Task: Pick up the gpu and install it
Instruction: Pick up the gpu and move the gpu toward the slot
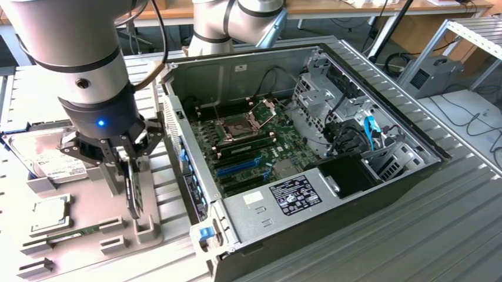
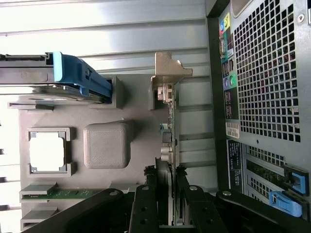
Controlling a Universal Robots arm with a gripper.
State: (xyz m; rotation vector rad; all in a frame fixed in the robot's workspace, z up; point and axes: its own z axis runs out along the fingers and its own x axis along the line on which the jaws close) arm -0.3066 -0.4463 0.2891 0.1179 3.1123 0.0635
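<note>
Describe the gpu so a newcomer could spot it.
On the exterior view's left, beside the computer case, lies a gray parts tray. The gpu hangs on edge just above its side nearest the case, clamped in the gripper. Unlike the hard drive, processor and memory stick, it is a dark card with a silvery bracket.

No readable text, case label (illegible)

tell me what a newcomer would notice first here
First comes the big open computer case, lying on its side in the middle of the exterior view with its green motherboard laid bare. Next, at the exterior view's left, the arm's gripper holds the gpu, which hangs on edge above a grey holder beside the case.
</note>
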